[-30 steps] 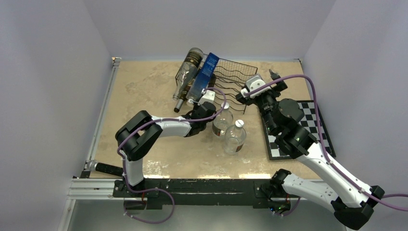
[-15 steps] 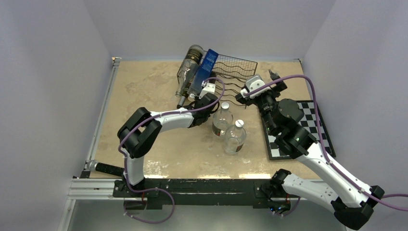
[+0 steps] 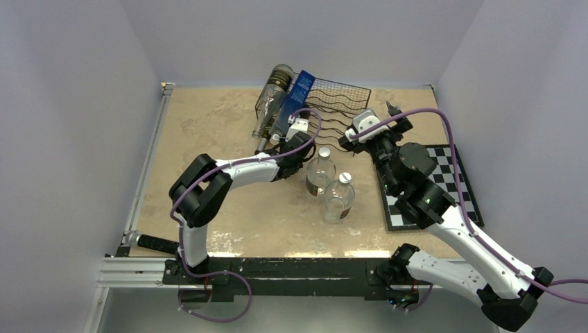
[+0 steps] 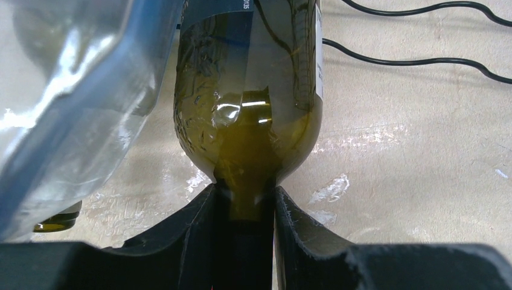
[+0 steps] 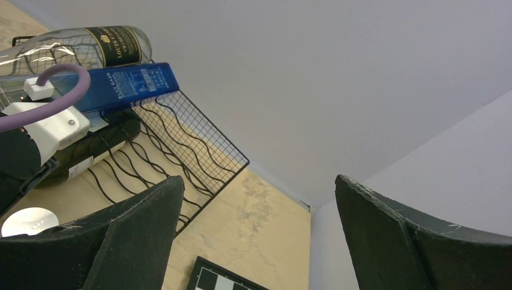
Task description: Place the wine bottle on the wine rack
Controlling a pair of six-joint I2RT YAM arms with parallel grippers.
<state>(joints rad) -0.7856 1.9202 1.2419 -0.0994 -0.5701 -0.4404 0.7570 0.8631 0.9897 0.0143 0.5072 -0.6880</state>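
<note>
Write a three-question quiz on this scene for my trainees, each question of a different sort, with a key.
1. True or false: the right end effector is shut on a bottle.
2. What does the left end effector grip? A: the neck of the wine bottle. B: a chess piece. C: a purple cable.
3. How many clear bottles with white caps stand upright on the table?
Key: 1 false, it is open and holds nothing; 2 A; 3 two.
</note>
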